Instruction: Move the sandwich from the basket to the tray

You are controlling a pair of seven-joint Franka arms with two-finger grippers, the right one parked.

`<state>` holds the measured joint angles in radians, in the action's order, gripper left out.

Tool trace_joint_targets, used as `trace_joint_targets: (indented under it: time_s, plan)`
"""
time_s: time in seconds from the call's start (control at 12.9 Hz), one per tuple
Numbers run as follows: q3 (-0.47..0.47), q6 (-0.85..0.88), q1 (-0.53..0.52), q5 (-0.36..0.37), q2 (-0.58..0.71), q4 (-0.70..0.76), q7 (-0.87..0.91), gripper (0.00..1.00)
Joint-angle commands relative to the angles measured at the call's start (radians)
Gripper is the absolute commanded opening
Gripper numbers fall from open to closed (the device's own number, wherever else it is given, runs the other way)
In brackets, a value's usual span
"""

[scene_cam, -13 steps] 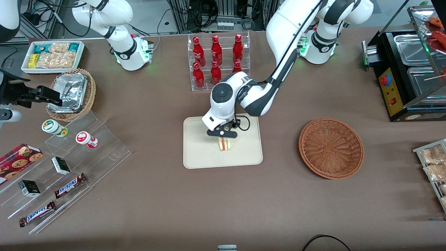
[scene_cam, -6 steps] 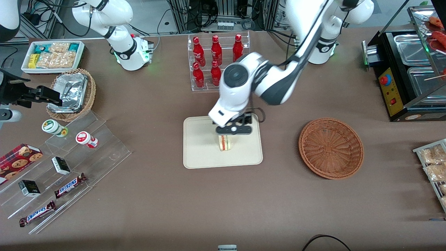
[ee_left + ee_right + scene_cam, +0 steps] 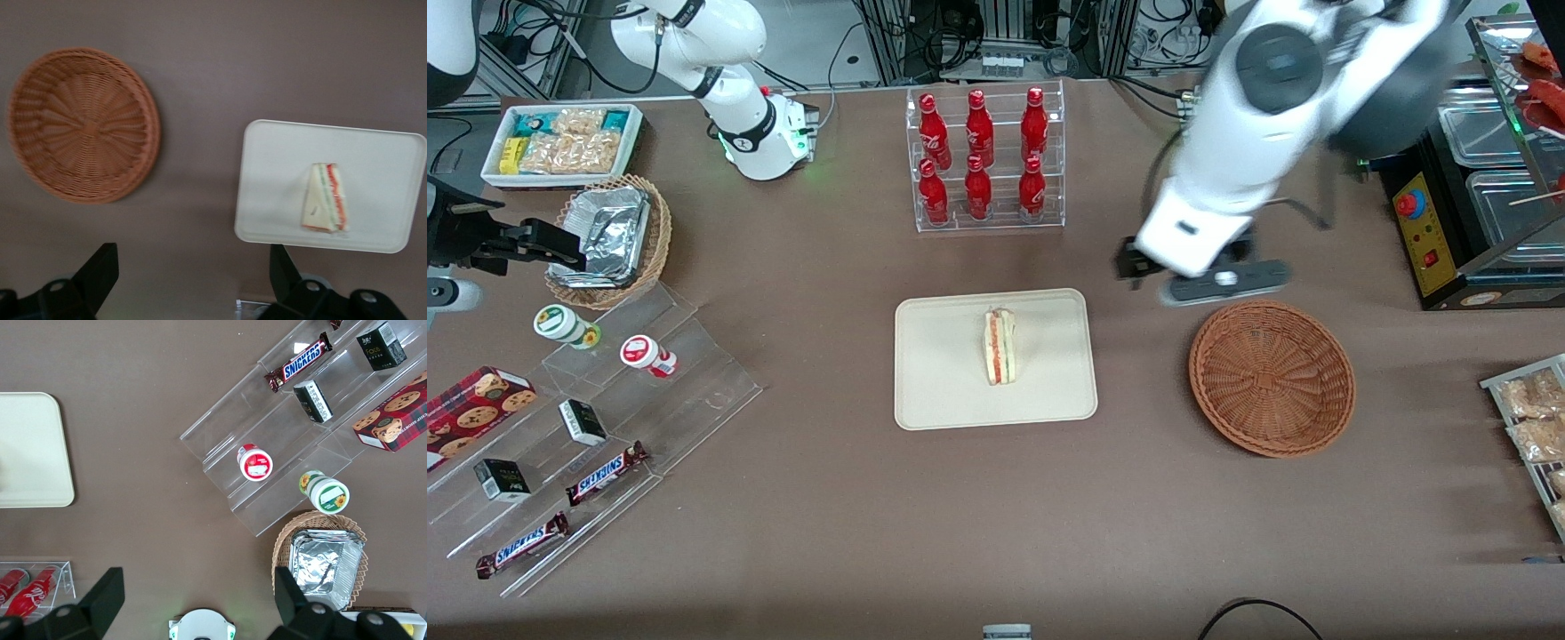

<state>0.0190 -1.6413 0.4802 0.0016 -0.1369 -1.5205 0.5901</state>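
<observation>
The end effector [image 3: 1209,277] hangs high above the brown counter [image 3: 996,516], its two fingers [image 3: 100,273] spread wide apart with nothing between them. It sits over bare counter, between the tray and the basket and a little farther from the front camera than both.

Nearest to it is the basket [image 3: 1272,378], the round reddish-brown wicker bowl, lying just below the end effector and slightly toward the working arm's end of the counter. Nothing lies in it; the woven bottom shows all the way across [image 3: 83,123].

Next out, toward the parked arm's end, is the cream tray [image 3: 943,391], flat on the counter and well apart from the basket. The sandwich [image 3: 1000,347] rests on the tray, near its middle, clear of the rim. It lies with its red and green filling layers showing as stripes between the white bread, and its pointed end aimed toward the front camera. In the left wrist view the sandwich [image 3: 325,199] is well clear of the fingers.

Farther from the end effector, toward the parked arm, a clear rack of red bottles [image 3: 983,156] stands upright on the counter, farther from the front camera than the tray.
</observation>
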Motion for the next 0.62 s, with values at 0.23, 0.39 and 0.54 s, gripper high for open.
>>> trace_joint_targets:
  time_s: [0.23,0.39,0.54]
  plan:
    - [-0.011,0.046,-0.233,0.005,0.098,-0.084,-0.352,1.0]
    - [-0.011,0.08,-0.32,0.005,0.114,-0.078,-0.496,1.0]
    - [-0.011,0.097,-0.4,0.003,0.126,-0.073,-0.617,1.0]
